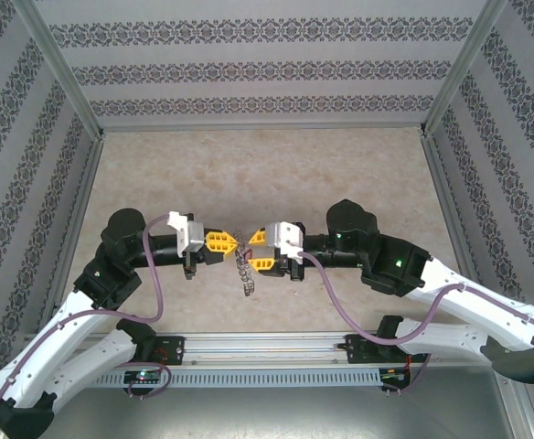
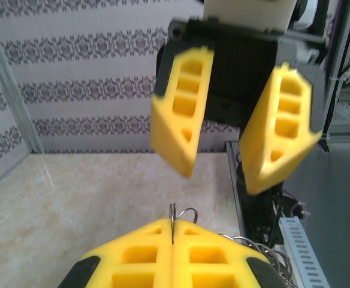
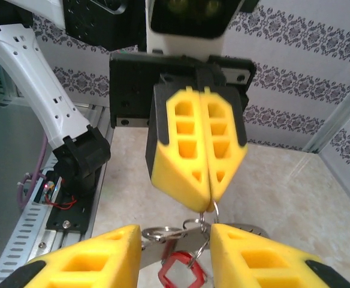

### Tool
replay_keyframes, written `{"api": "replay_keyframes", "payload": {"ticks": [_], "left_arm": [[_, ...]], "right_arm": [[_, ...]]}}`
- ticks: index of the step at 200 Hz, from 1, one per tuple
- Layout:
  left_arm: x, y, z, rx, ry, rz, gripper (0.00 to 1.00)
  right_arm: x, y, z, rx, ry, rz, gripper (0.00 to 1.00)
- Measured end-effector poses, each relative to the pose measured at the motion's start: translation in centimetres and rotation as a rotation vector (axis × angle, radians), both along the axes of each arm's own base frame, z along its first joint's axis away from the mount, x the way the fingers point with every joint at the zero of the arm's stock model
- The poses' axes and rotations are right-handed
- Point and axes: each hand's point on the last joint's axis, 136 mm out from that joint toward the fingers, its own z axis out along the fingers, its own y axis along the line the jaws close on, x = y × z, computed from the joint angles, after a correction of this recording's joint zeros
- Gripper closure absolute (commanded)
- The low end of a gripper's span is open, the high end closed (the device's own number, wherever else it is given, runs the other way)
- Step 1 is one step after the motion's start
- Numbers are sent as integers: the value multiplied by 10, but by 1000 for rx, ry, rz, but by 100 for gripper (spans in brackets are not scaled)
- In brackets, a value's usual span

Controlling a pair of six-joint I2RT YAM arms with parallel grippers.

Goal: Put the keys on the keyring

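Both grippers meet tip to tip above the middle of the table. My left gripper (image 1: 235, 242) (image 2: 174, 225) (image 3: 210, 203) is shut on the thin wire of the keyring (image 2: 175, 213) (image 3: 214, 210). From it hang more small metal rings and a flat metal blade (image 3: 187, 240), down to a dangling cluster (image 1: 246, 277). The keys' red square tag (image 3: 169, 268) hangs just below, between the fingers of my right gripper (image 3: 176, 231) (image 1: 251, 249) (image 2: 220, 180). That gripper is open, its pads standing on either side of the hanging pieces.
The tabletop (image 1: 267, 174) is pale and marbled, enclosed by patterned walls and aluminium posts (image 1: 61, 78). A slotted metal rail (image 1: 267, 352) runs along the near edge. Purple cables (image 1: 340, 311) loop from both arms.
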Motion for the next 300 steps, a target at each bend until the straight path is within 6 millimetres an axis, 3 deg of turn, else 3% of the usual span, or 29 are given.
{"api": "replay_keyframes", "payload": {"ticks": [39, 102, 132, 164, 194, 225, 254, 266, 285, 300], "left_arm": [[-5, 1, 6, -31, -15, -18, 100], [-6, 0, 5, -30, -13, -29, 100], [-7, 0, 5, -30, -13, -33, 100], [-7, 0, 4, -28, -14, -37, 100], [-4, -1, 0, 0, -17, -28, 100], [5, 0, -1, 86, 0, 14, 86], [19, 1, -5, 200, 21, 63, 83], [25, 1, -10, 245, 33, 81, 84], [33, 2, -21, 306, 48, 101, 100], [37, 2, -28, 336, 62, 109, 100]], "right_arm": [[5, 8, -11, -32, 39, -9, 64], [13, 14, -8, -35, 46, -23, 67], [14, 14, -8, -35, 49, -27, 79], [18, 13, -9, -36, 55, -48, 100], [22, 11, -12, -58, 42, -73, 100], [32, 13, -11, -127, 18, -107, 100], [45, 15, -9, -202, -21, -135, 100], [49, 16, -11, -236, -29, -142, 100], [53, 14, -19, -291, -41, -152, 100], [55, 13, -27, -330, -52, -159, 100]]}}
